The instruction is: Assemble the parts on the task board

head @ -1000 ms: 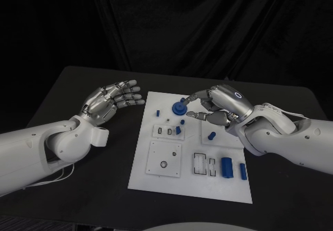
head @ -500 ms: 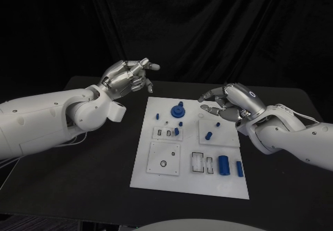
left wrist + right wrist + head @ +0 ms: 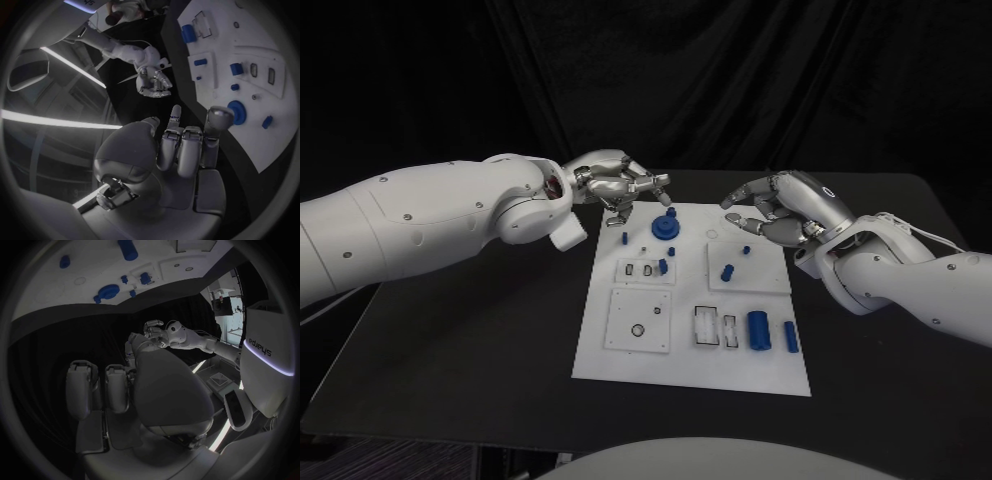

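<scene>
On the black table [image 3: 473,330], the white task board [image 3: 697,375] holds small blue parts [image 3: 759,330].

We saw the silver left hand [image 3: 619,186] and silver right hand [image 3: 783,208] raised, fingers loosely curled, both holding nothing.

The task board [image 3: 678,350] lies mid-table [image 3: 459,330], parts [image 3: 759,330] lying on it.
</scene>
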Controlling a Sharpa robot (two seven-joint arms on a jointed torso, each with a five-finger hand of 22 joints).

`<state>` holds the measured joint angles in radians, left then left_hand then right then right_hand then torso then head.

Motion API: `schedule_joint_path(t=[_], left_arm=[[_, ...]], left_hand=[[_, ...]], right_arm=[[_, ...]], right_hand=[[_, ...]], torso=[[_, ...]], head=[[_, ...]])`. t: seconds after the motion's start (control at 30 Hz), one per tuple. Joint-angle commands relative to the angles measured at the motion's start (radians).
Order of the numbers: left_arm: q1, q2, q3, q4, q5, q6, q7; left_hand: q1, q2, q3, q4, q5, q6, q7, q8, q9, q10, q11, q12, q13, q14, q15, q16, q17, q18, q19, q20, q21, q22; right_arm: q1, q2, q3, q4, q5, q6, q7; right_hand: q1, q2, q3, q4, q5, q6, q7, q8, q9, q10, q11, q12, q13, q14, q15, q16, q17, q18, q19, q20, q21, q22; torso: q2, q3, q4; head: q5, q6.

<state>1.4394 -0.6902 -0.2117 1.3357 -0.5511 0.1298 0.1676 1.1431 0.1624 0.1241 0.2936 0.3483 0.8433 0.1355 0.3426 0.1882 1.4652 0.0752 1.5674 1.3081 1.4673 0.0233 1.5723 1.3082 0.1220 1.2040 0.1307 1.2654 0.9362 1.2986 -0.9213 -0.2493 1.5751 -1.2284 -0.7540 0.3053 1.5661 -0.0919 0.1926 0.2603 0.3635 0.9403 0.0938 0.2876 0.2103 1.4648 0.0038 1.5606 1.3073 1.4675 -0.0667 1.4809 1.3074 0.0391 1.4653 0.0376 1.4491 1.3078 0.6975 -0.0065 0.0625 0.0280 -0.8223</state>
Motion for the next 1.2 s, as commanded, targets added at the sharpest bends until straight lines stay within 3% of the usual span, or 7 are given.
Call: schedule_joint_path(t=[0.03,0.1,0.3,0.63,0.87,1.07,1.2], left_arm=[[0.002,0.007,0.001,0.001,-0.193,-0.005,-0.184],[0.002,0.010,0.001,0.007,-0.222,-0.015,-0.209],[0.002,0.023,0.001,0.047,-0.355,-0.030,-0.349],[0.000,0.057,0.001,0.072,-0.406,0.045,-0.563],[-0.004,0.079,0.001,0.070,-0.411,0.059,-0.672],[-0.010,0.095,0.001,0.069,-0.412,0.055,-0.737],[-0.016,0.107,0.001,0.063,-0.412,0.063,-0.738]], left_hand=[[0.007,0.005,-0.010,-0.004,-0.007,-0.006,0.000,0.016,0.039,0.106,-0.007,0.003,0.263,0.104,-0.007,-0.001,0.263,-0.080,0.236,-0.010,0.235,0.426],[0.019,-0.004,-0.019,-0.007,-0.015,-0.015,-0.013,0.044,0.091,0.106,-0.009,0.003,0.263,0.104,-0.009,-0.001,0.263,-0.122,0.367,-0.011,0.305,0.635],[0.008,-0.008,-0.048,-0.004,-0.052,-0.061,-0.009,0.102,0.220,0.106,-0.017,0.003,0.263,0.104,-0.012,-0.001,0.263,-0.122,0.367,-0.009,0.305,0.635],[-0.010,-0.029,-0.090,-0.006,-0.081,-0.053,-0.024,0.129,0.327,0.106,-0.032,0.003,0.263,0.104,-0.028,-0.001,0.263,-0.122,0.367,-0.021,0.305,0.635],[-0.019,-0.030,-0.098,-0.007,-0.102,0.012,-0.052,0.155,0.405,0.106,-0.060,0.003,0.263,0.104,-0.055,-0.001,0.263,-0.122,0.367,-0.046,0.305,0.635],[-0.033,-0.033,-0.103,-0.009,-0.117,0.036,-0.069,0.180,0.479,0.106,-0.078,0.003,0.263,0.104,-0.072,-0.001,0.263,-0.122,0.367,-0.062,0.305,0.635],[-0.032,-0.036,-0.101,-0.014,-0.114,0.044,-0.075,0.186,0.503,0.106,-0.083,0.003,0.263,0.104,-0.077,-0.001,0.263,-0.122,0.367,-0.068,0.305,0.635]], right_arm=[[-0.003,-0.001,0.001,-0.004,0.015,0.029,-0.031],[-0.003,-0.002,0.001,-0.004,0.015,0.031,-0.034],[-0.004,-0.006,0.001,-0.007,0.015,0.043,-0.047],[-0.004,-0.015,0.001,-0.007,0.015,0.055,-0.060],[-0.005,-0.014,0.001,-0.012,0.015,0.059,-0.063],[-0.006,-0.013,0.001,-0.012,0.015,0.064,-0.065],[-0.006,-0.014,0.001,-0.012,0.015,0.066,-0.066]], right_hand=[[0.012,-0.003,0.003,-0.006,0.006,0.005,0.004,0.004,-0.002,0.090,0.010,-0.002,0.240,0.071,0.009,0.000,0.097,-0.005,0.040,0.010,-0.005,0.204],[0.015,-0.006,0.004,-0.009,0.007,0.004,0.005,0.003,-0.003,0.090,0.011,-0.002,0.239,0.071,0.011,0.000,0.097,-0.005,0.040,0.011,-0.005,0.204],[0.019,-0.008,0.005,-0.013,0.007,0.004,0.006,0.002,-0.004,0.089,0.012,-0.003,0.238,0.071,0.012,0.001,0.098,-0.005,0.041,0.013,-0.005,0.204],[0.020,-0.009,0.006,-0.015,0.007,0.002,0.008,-0.001,-0.006,0.088,0.014,-0.004,0.236,0.070,0.013,-0.001,0.095,-0.003,0.038,0.014,-0.010,0.202],[0.019,-0.009,0.006,-0.015,0.008,0.001,0.009,-0.002,-0.007,0.087,0.015,-0.004,0.235,0.070,0.014,-0.002,0.092,-0.003,0.038,0.015,-0.012,0.201],[0.017,-0.007,0.006,-0.013,0.008,0.001,0.010,-0.003,-0.008,0.086,0.015,-0.005,0.233,0.069,0.015,-0.003,0.091,-0.003,0.037,0.016,-0.012,0.201],[0.017,-0.007,0.006,-0.013,0.008,0.001,0.010,-0.003,-0.008,0.086,0.015,-0.005,0.233,0.069,0.015,-0.003,0.091,-0.003,0.037,0.016,-0.012,0.201]], torso=[[-0.012,0.0128,-0.0166],[-0.013,0.0173,-0.0238],[-0.016,0.0292,-0.0378],[-0.018,0.0424,-0.0463],[-0.020,0.0438,-0.0498],[-0.023,0.0412,-0.0423],[-0.023,0.0407,-0.0436]], head=[[0.015,-0.001],[0.023,-0.002],[0.045,-0.002],[0.053,-0.009],[0.058,-0.022],[0.052,-0.035],[0.057,-0.030]])
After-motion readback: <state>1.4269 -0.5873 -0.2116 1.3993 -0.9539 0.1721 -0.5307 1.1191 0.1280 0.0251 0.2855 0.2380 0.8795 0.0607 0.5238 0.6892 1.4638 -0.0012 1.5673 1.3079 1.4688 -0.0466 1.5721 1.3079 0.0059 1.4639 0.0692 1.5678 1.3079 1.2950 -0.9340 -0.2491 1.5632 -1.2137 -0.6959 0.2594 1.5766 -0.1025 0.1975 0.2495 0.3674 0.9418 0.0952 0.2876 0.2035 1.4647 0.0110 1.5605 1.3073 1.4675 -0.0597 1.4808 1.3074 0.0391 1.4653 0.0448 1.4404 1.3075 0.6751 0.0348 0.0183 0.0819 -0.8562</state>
